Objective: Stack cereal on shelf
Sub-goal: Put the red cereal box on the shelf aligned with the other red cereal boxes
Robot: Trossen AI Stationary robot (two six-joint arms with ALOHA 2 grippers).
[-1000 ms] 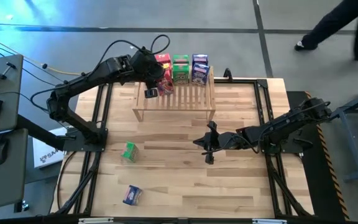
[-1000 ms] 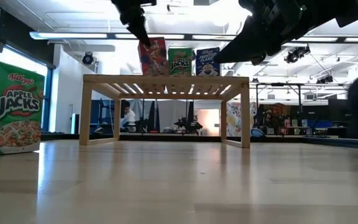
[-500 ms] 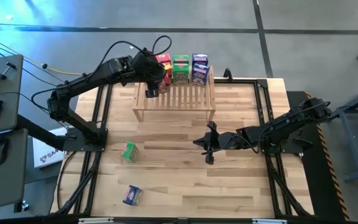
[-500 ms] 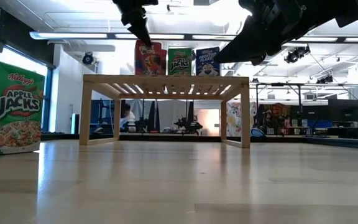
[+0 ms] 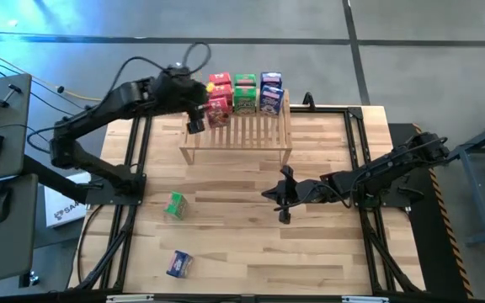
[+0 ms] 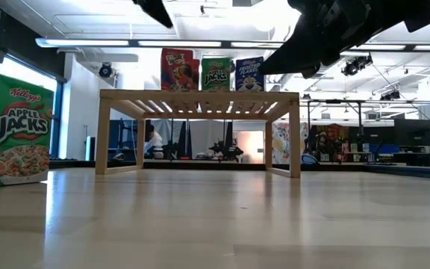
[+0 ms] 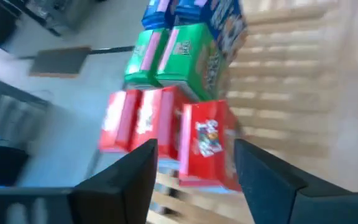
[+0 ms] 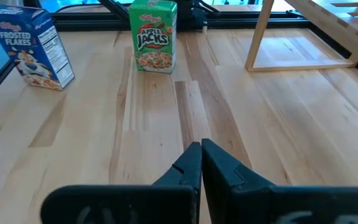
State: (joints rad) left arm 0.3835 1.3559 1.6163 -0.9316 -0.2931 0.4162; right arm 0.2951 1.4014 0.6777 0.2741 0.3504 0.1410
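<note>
From above, the low light-wood slatted shelf [image 5: 236, 132] stands at the far middle of the wooden plank worktop [image 5: 310, 252], with red cereal boxes [image 5: 218, 94], green cereal boxes [image 5: 244, 93] and blue cereal boxes [image 5: 271, 91] lined along its far edge. The left hand [image 5: 194, 124] hangs just left of the red ones, holding nothing. A lone green box [image 5: 174, 204] and a lone blue box [image 5: 178, 263] lie on the near left planks. The right hand [image 5: 284, 200] rests mid-worktop

At table height, one box of each colour stands upright on the shelf, red leftmost

Past the left wrist, the fingers [image 7: 132, 177] are spread apart and empty before the red boxes

Past the right wrist, the fingers [image 8: 188, 167] are pressed together, empty
</note>
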